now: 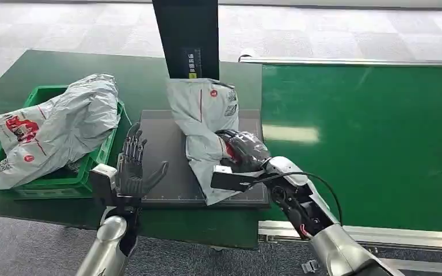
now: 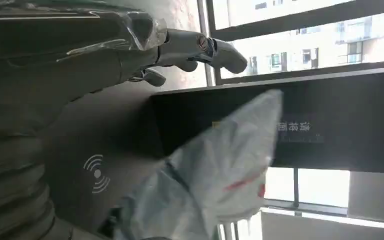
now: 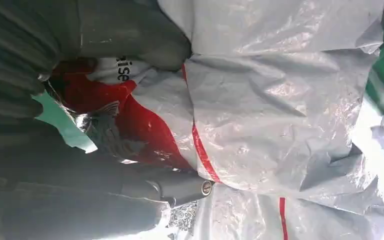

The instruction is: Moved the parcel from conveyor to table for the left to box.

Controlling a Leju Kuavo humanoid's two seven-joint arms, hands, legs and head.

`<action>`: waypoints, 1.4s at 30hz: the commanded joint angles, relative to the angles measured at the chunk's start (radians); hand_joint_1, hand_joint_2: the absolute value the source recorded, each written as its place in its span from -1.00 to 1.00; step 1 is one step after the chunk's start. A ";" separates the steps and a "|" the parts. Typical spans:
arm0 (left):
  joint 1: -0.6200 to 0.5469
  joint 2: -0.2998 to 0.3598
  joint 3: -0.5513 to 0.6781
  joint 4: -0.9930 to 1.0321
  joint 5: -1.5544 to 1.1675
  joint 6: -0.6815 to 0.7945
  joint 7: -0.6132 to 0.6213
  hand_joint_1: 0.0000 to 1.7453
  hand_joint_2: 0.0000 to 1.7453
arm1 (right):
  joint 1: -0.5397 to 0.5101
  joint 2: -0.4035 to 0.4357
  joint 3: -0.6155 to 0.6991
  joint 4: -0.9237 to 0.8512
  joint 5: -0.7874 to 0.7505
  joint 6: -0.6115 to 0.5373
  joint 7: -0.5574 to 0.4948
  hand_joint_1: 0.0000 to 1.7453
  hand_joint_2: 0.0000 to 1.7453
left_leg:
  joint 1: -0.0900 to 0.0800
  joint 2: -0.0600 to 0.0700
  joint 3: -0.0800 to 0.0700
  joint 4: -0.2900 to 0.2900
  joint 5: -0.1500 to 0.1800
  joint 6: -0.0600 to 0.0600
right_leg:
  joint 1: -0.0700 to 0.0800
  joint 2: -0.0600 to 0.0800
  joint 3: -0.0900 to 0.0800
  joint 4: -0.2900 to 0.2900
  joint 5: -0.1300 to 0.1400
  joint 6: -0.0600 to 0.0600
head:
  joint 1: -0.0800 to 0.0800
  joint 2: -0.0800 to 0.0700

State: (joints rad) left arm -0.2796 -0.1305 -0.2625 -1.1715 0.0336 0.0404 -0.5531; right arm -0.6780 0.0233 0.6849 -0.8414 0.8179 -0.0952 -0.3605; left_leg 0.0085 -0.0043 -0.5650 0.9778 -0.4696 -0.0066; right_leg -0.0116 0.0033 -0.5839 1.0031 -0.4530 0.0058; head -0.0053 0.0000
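Parcel (image 1: 202, 123), a crinkly grey mailer bag with red print, was held up above the dark scale pad (image 1: 160, 150) in front of the black upright panel (image 1: 185, 37); right hand (image 1: 243, 152) had its fingers wrapped round the bag's near end; left hand (image 1: 131, 167) hovered over the pad's left edge, fingers spread, holding nothing; green crate (image 1: 95, 164) left of the pad held another grey bag (image 1: 54, 129); conveyor (image 1: 368, 144) ran right of it.
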 commanded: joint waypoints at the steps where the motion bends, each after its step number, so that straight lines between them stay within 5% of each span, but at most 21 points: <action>1: -0.082 0.002 -0.032 0.172 0.005 -0.019 -0.017 -1.00 1.00 | -0.114 -0.041 0.278 0.228 -0.011 0.135 -0.011 1.00 1.00 | 0.000 -0.001 0.001 -0.001 0.000 0.000 | 0.000 -0.002 0.002 -0.001 0.000 0.000 | 0.000 0.000; 9: -0.095 -0.001 -0.029 0.169 0.004 -0.019 -0.014 -1.00 1.00 | -0.107 -0.057 0.294 0.193 -0.098 0.214 -0.083 1.00 1.00 | 0.000 -0.002 0.001 -0.001 0.001 0.000 | 0.000 -0.002 0.001 -0.002 0.000 0.000 | 0.000 0.000; 12: -0.083 0.001 -0.020 0.147 0.004 -0.008 -0.008 -1.00 1.00 | -0.103 -0.057 0.278 0.136 -0.132 0.136 -0.072 1.00 1.00 | 0.000 -0.002 0.001 -0.001 0.000 0.000 | 0.000 -0.002 0.001 -0.002 0.000 0.000 | 0.000 0.000; 13: -0.075 0.002 -0.016 0.140 0.005 0.000 -0.008 -1.00 1.00 | -0.093 -0.053 0.250 0.114 -0.138 0.059 -0.053 -1.00 1.00 | 0.000 -0.001 0.001 0.000 0.000 0.000 | 0.000 -0.001 0.000 -0.001 0.000 0.000 | 0.000 0.000; 16: -0.059 0.002 -0.015 0.128 0.008 0.006 -0.009 -1.00 1.00 | -0.030 -0.045 0.118 0.039 -0.198 -0.159 -0.047 -1.00 1.00 | 0.000 0.000 0.001 -0.001 0.000 0.000 | 0.000 0.000 0.001 -0.002 0.000 0.000 | 0.000 0.000; 21: -0.066 -0.005 -0.026 0.143 0.006 0.005 -0.010 -1.00 1.00 | 0.041 -0.055 0.030 -0.012 -0.283 -0.225 -0.112 -1.00 1.00 | 0.000 -0.003 0.001 -0.001 0.000 0.000 | 0.001 -0.002 0.001 -0.002 0.000 0.000 | 0.000 0.000; 24: -0.083 -0.011 -0.037 0.155 0.011 0.011 -0.015 -1.00 1.00 | 0.163 -0.037 -0.111 -0.104 -0.537 -0.120 -0.217 -1.00 1.00 | 0.001 -0.003 0.001 -0.001 0.000 0.000 | 0.001 -0.003 0.002 -0.002 0.000 0.000 | 0.000 0.000; 42: -0.088 -0.001 -0.051 0.167 0.021 0.009 -0.017 -1.00 1.00 | 0.237 -0.004 -0.166 -0.114 -0.591 -0.156 -0.227 -1.00 1.00 | 0.000 -0.002 0.001 -0.001 0.000 0.000 | 0.000 -0.002 0.001 -0.002 0.000 0.000 | 0.000 0.000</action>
State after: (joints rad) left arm -0.3342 -0.1480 -0.2781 -1.0750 0.0481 0.0538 -0.5692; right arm -0.4908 -0.0069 0.5848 -0.9579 0.2640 -0.2209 -0.5860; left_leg 0.0084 -0.0047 -0.5659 0.9780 -0.4700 -0.0067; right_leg -0.0117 0.0036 -0.5853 1.0029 -0.4531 0.0058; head -0.0053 0.0000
